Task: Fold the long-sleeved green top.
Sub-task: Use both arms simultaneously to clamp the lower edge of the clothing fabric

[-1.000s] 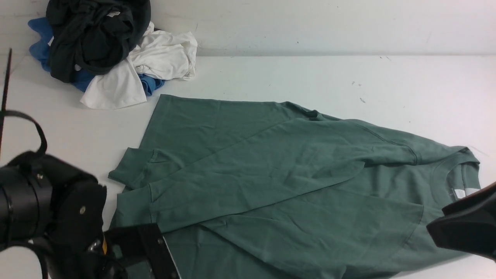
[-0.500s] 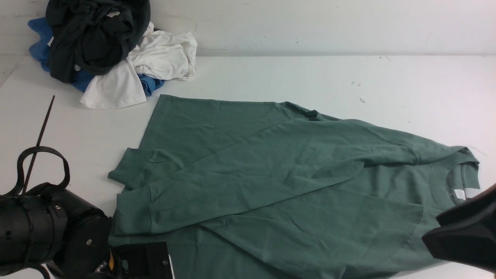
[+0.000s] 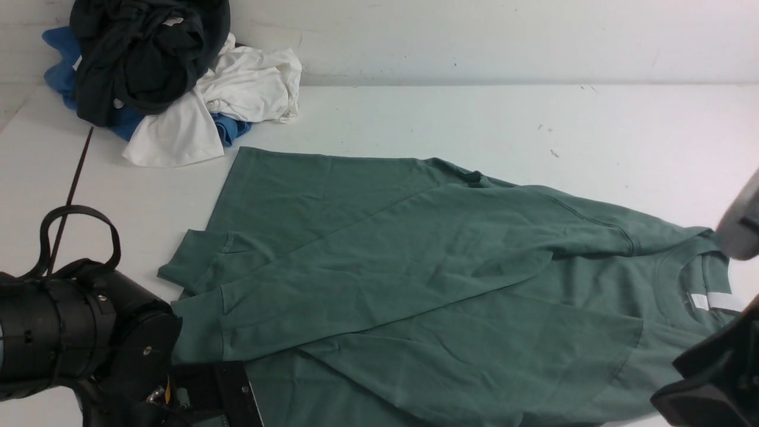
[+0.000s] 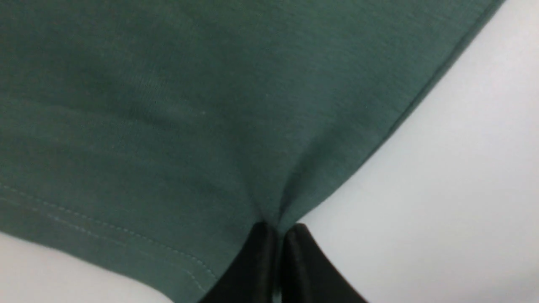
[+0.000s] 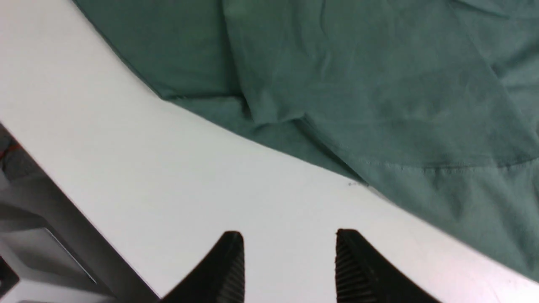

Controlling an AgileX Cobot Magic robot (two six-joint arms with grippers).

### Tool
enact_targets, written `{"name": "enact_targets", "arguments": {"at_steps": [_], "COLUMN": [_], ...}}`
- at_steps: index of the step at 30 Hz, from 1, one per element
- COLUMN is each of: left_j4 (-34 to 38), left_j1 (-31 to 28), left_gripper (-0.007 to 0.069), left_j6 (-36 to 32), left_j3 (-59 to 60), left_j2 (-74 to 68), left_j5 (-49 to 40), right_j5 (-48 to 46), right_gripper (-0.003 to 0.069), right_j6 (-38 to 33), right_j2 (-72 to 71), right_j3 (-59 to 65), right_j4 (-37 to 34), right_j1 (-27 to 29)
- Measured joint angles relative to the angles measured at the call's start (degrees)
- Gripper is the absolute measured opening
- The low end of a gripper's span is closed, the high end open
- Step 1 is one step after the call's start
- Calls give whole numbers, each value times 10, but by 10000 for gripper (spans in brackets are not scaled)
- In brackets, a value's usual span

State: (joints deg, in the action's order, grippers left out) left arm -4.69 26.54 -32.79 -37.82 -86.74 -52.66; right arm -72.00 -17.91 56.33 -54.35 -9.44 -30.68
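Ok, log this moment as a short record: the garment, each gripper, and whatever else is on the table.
garment: green long-sleeved top, spread on the table, both sleeves folded across the body, collar toward the robot's right
left gripper: shut, pinching the top's edge near its stitched hem
right gripper: open, over bare table beside the top, holding nothing
other items: heap at the far left, with a black garment, white garment and blue garment
fold state: sleeves in, body not yet folded
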Motion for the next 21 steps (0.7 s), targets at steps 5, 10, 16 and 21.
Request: {"name": "enact_targets", "arguments": {"at_steps": [5, 10, 16, 21], "left_j4": [0, 0, 1, 1], "left_j1": [0, 0, 0, 0], "left_gripper": [2, 2, 2, 3], "left_j6": [5, 19, 28, 30], "left_j3": [-15, -15, -15, -15], "left_j2": [29, 64, 89, 90], "left_j5": [-23, -29, -29, -30], "right_j5": [5, 29, 116, 174], "right_gripper": [405, 458, 459, 459], "right_j6": [-9, -32, -60, -62], "right_j2": [79, 177, 282, 360], "right_j3": [17, 35, 47, 48], "right_j4": [33, 63, 113, 161], "right_j1": [0, 0, 0, 0]}}
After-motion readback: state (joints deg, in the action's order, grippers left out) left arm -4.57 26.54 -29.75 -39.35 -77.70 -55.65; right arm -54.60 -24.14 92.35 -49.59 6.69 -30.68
